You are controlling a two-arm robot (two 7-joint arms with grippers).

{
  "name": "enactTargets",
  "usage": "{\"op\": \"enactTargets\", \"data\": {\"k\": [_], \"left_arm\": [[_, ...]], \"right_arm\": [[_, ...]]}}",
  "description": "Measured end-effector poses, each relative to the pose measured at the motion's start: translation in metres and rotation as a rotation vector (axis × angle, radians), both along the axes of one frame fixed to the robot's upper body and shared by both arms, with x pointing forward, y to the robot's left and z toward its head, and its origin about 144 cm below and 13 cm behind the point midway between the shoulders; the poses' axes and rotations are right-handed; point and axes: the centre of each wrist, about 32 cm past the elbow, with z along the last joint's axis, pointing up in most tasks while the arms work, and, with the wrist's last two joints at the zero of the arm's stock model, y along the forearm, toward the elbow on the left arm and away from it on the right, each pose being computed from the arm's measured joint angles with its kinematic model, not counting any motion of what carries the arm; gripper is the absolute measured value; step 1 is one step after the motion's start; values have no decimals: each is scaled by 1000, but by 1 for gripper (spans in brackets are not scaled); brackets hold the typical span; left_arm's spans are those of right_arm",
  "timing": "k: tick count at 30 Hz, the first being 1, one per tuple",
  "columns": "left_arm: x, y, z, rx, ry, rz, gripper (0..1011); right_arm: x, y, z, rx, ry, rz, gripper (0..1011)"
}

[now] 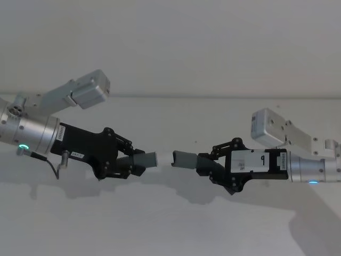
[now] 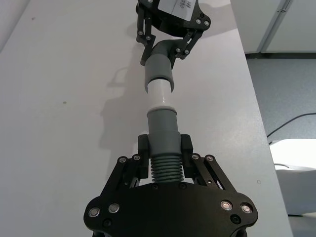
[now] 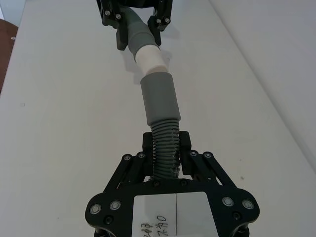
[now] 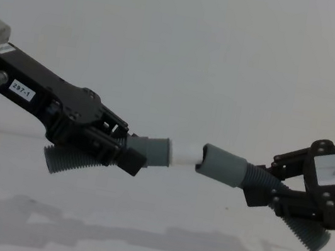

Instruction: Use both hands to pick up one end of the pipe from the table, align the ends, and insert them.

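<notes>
Pipe point(image 2: 163, 131) is in two bent pieces, and both are up in the air over the table point(image 1: 160, 229), nose to nose between the arms. The left gripper point(image 1: 136, 161) has its fingers clamped on the ribbed part of the left piece point(image 4: 151, 150), right behind the grey cuff, and that piece ends in the white tip point(image 4: 183, 153). The right gripper point(image 1: 206, 162) is closed the same way on the ribs of the right piece point(image 4: 258, 176), whose plain cuff point(image 4: 222, 164) points back at the tip.

The grip spot makes sense to me. The ribbed middle is bendy, so grabbing just behind each cuff keeps the stiff end from flopping. The loose tails point(image 4: 69, 162) just hang below the grippers, out of the way. Being off the table also means either end can be tilted freely.

The tip sits right at the mouth of the cuff, touching or just about. Nearly all the white is on show, so I'd say the lining-up is mostly done and the push hasn't really happened yet. I can't tell if the very end is inside.

From the right wrist view the two pieces look a bit kinked rather than dead straight. I'd want that angle squared up first, otherwise the tip could catch the rim and the ribs would just buckle.
</notes>
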Motion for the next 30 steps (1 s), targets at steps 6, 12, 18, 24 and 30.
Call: {"op": "enactTargets", "data": {"k": [6,12,18,24,30], "left_arm": [[2,1,0,-3,-2,4,368],[3,0,-1,-4,-2,1,367],[4,0,-1,-2,-2,-7,367],[5,0,-1,2,-1,-15,367],[5,1,-1,7,1,-18,367]], "right_arm": [[1,1,1,-6,-6,6,292],[1,2,2,-23,-18,13,292],[2,4,4,-42,-31,17,292],[3,6,5,-52,-38,22,292],[4,7,5,-59,-41,26,292]]}}
